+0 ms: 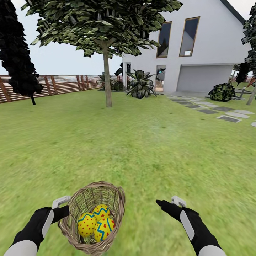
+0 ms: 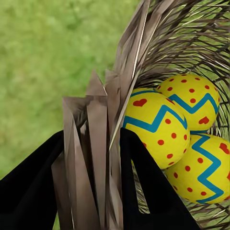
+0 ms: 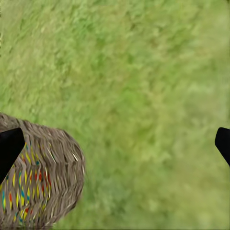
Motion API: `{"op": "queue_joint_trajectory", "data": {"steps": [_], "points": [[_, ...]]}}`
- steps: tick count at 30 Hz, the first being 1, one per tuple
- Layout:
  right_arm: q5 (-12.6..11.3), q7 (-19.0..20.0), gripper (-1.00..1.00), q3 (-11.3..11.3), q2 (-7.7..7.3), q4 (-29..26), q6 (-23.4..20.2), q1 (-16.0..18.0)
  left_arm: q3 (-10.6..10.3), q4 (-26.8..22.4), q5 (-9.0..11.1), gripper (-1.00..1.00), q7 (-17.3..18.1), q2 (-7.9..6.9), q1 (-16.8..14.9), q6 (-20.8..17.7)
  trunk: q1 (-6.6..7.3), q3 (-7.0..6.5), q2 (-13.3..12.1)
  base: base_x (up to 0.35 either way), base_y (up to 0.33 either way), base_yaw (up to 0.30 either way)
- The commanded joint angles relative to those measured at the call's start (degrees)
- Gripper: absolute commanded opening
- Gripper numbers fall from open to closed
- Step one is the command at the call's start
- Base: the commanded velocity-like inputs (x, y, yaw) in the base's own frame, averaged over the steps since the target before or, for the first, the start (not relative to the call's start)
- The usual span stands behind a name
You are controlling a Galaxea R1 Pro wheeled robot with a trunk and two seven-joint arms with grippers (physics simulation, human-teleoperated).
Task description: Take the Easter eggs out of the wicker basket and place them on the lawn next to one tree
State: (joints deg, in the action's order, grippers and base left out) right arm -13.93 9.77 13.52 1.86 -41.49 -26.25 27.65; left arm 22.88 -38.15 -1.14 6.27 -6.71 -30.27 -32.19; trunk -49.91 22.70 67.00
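Readable text: none | labels, brands, numbers, signs: none legible on any surface in view

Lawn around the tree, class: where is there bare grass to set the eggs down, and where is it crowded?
The lawn lies bare from the wicker basket up to the tree, and rightward to the stepping stones. It is crowded inside the basket, where the three Easter eggs touch and the left gripper clamps the rim.
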Motion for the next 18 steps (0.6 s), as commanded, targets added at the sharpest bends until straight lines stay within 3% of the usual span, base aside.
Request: {"op": "queue_joint_trajectory", "data": {"steps": [1, 7, 18], "points": [[-0.1, 0.2, 1.00, 0.3, 0.07, -0.1, -0.4, 0.0, 0.2, -0.1, 0.3, -1.00, 0.3, 0.03, -0.1, -0.3, -0.03, 0.06, 0.0, 0.269, 0.000, 0.000], [-0.1, 0.2, 1.00, 0.1, 0.07, -0.1, -0.4, 0.0, 0.2, -0.1, 0.3, -1.00, 0.3, -0.05, -0.1, -0.3, -0.03, 0.06, 0.0, 0.269, 0.021, 0.000], [-0.1, 0.2, 1.00, 0.0, 0.16, -0.1, -0.4, 0.0, 0.2, -0.1, 0.3, -1.00, 0.4, 0.00, -0.1, -0.3, -0.03, 0.04, 0.0, 0.279, 0.148, 0.019]]}}
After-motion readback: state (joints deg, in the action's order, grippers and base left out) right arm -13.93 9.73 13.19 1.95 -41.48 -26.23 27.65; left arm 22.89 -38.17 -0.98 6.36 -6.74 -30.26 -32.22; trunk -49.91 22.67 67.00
